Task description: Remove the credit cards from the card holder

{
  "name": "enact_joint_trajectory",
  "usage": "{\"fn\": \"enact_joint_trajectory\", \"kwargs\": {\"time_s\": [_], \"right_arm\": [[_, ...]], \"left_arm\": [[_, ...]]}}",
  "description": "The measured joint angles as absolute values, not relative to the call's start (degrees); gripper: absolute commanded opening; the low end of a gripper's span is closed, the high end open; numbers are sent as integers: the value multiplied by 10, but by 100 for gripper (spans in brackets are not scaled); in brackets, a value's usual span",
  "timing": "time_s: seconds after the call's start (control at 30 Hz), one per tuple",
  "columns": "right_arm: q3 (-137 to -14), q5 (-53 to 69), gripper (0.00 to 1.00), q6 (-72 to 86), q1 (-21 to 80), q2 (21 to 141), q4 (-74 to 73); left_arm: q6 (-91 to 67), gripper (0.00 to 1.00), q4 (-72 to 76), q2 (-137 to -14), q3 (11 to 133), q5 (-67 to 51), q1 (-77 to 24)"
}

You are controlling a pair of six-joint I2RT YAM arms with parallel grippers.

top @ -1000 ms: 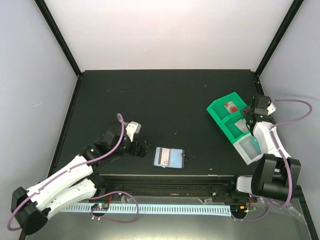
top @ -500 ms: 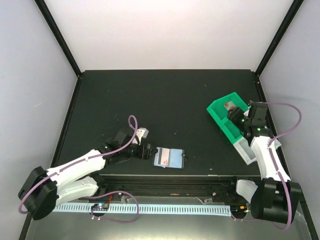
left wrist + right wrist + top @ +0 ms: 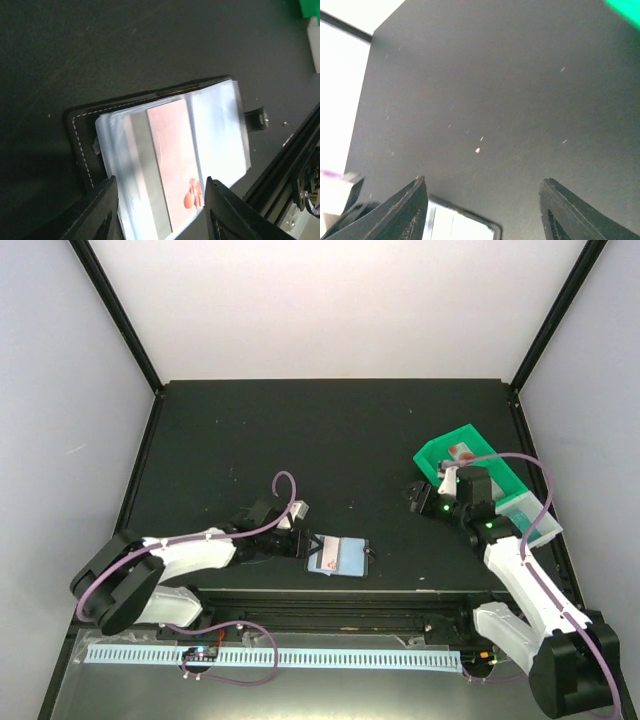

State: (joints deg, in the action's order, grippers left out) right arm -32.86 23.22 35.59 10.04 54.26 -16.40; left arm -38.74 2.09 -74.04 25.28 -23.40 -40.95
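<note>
The card holder [image 3: 340,557] lies open near the table's front edge, its clear sleeves [image 3: 220,130] fanned out. One of the credit cards [image 3: 172,160], pink with a red mark, sits inside a sleeve. My left gripper [image 3: 303,543] is at the holder's left side. In the left wrist view it [image 3: 160,215] stands open, its fingers either side of the sleeves' near corner. My right gripper [image 3: 418,498] hangs open and empty over bare table right of the holder. Another card [image 3: 460,452] with a red mark lies in the green tray.
The green compartment tray [image 3: 432,462] stands at the right, partly behind my right arm, and its corner [image 3: 626,11] shows in the right wrist view. The holder's snap tab [image 3: 255,119] points to the right.
My left gripper slid right up to the card holder and its jaws narrowed. My right arm swung left from over the green tray toward the table's middle.
</note>
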Motion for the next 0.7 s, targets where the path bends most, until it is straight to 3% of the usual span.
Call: {"fn": "enact_joint_trajectory", "kwargs": {"time_s": [0.27, 0.43, 0.53, 0.6, 0.7], "right_arm": [[-267, 236, 58, 385, 243, 521, -120], [-251, 217, 51, 411, 344, 540, -83], [-250, 204, 46, 424, 397, 568, -60], [-250, 195, 42, 429, 429, 589, -49], [-249, 184, 39, 435, 460, 617, -37]], "left_arm": [[-437, 29, 71, -806, 243, -236, -427], [-458, 23, 91, -831, 252, -236, -465], [-470, 23, 89, -832, 254, -233, -485], [-479, 30, 88, -831, 254, -230, -492], [-488, 32, 79, -818, 254, -221, -493]]}}
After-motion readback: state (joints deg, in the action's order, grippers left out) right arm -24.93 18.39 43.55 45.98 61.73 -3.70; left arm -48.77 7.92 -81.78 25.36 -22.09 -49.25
